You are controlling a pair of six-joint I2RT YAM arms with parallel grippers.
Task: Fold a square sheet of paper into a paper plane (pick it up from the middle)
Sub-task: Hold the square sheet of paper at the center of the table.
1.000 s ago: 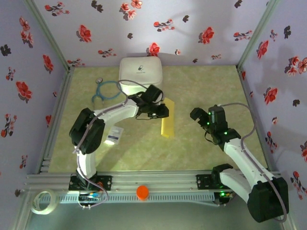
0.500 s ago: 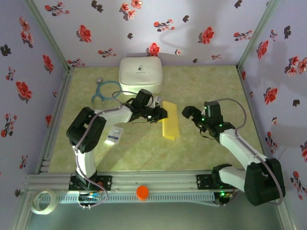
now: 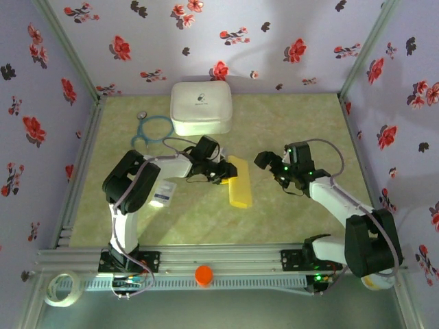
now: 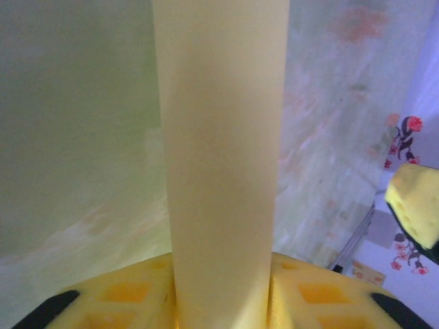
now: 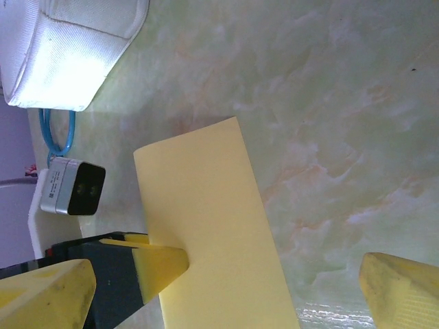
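Item: square sheet of paper (image 3: pixel 239 181), yellow, at present a long narrow rectangle with no pointed nose, so not yet a plane. Location: middle of the green marbled tabletop (image 3: pixel 295 130), between the two arms, with its long axis running away from the bases. Whether it lies flat or is held just clear of the surface cannot be told. Left gripper (image 3: pixel 225 173): at the strip's left long edge. In the left wrist view the strip runs up out of the gap between the jaws, and in the right wrist view one yellow fingertip (image 5: pixel 163 264) sits at the paper's edge. Whether the jaws press on the sheet or stand slack around it cannot be told. Right gripper (image 3: pixel 267 163): jaws spread wide and holding nothing, just beside the strip's right edge and apart from it. Step, as judged: mid-fold, the strip being set down or regripped ahead of a further crease. Next move, as judged: the right gripper must meet the free long edge squarely while the left steadies the sheet, because thin paper slides and buckles easily. Markings: white case (image 3: pixel 200 107) carries a small dark emblem on its lid, too small to read. Printed packet (image 3: pixel 163 192) shows print, illegible. The paper is blank.
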